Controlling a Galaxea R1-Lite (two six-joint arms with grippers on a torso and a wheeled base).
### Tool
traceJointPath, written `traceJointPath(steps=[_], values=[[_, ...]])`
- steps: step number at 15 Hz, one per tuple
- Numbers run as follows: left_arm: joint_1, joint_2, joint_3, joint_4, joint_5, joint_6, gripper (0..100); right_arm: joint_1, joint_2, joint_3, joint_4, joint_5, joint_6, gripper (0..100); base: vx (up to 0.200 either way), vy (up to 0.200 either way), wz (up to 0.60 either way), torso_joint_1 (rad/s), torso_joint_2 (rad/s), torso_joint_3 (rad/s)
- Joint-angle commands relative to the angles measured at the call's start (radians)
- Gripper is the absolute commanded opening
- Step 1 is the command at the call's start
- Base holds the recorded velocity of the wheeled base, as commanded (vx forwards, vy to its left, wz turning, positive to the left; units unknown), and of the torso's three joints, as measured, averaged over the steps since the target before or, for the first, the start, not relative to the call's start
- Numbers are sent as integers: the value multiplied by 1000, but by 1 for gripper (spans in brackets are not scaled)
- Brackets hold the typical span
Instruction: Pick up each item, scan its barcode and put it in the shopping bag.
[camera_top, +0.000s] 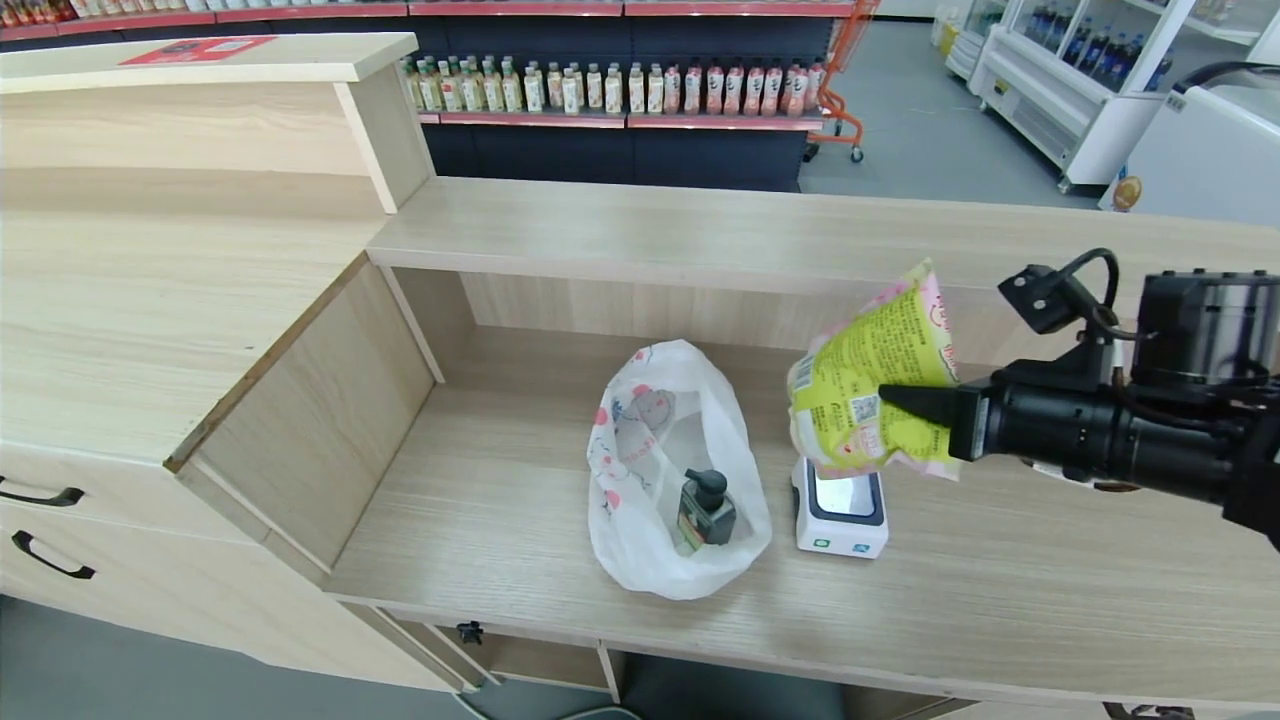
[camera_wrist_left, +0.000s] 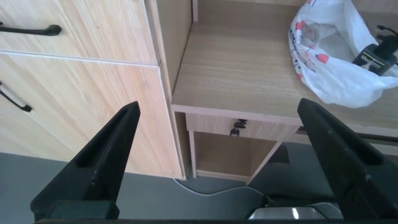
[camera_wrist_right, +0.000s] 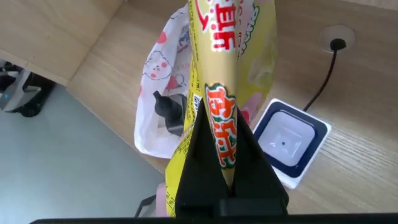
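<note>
While it hangs short of the worktop (camera_top: 1000, 600), left gripper (camera_wrist_left: 219, 109): fingers wide, holding nothing.
Shopping bag (camera_top: 625, 520): open on the worktop, pump bottle (camera_top: 706, 510) inside.
Scanner (camera_top: 840, 518): just beside the bag, at its 3 o'clock.
Snack packet (camera_top: 870, 370): yellow, raised over the scanner.
Right gripper (camera_top: 905, 402): fingers clamped on the packet.

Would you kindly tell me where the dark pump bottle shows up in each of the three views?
Head view: the pump bottle sits inside the shopping bag, beside the scanner.
Left wrist view: it sits in the bag on the counter.
Right wrist view: it is in the bag, next to the yellow snack packet.
Shared landmark: the white shopping bag around it.
</note>
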Motion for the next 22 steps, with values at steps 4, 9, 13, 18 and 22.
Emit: traceJointPath(steps=[4, 9, 13, 18, 22], values=[[0, 0, 0, 0, 0, -1, 100, -2, 223, -136, -2, 41, -76, 0, 0, 0, 0, 0, 0, 0], [0, 0, 0, 0, 0, -1, 100, 0, 324, -173, -5, 136, -119, 0, 0, 0, 0, 0, 0, 0], [0, 0, 0, 0, 0, -1, 100, 1, 410, -244, -39, 186, -119, 0, 0, 0, 0, 0, 0, 0], [0, 1, 0, 0, 0, -1, 100, 23, 464, -317, -40, 232, -120, 0, 0, 0, 0, 0, 0, 0], [0, 0, 0, 0, 0, -1, 100, 27, 507, -368, -40, 304, -128, 0, 0, 0, 0, 0, 0, 0]])
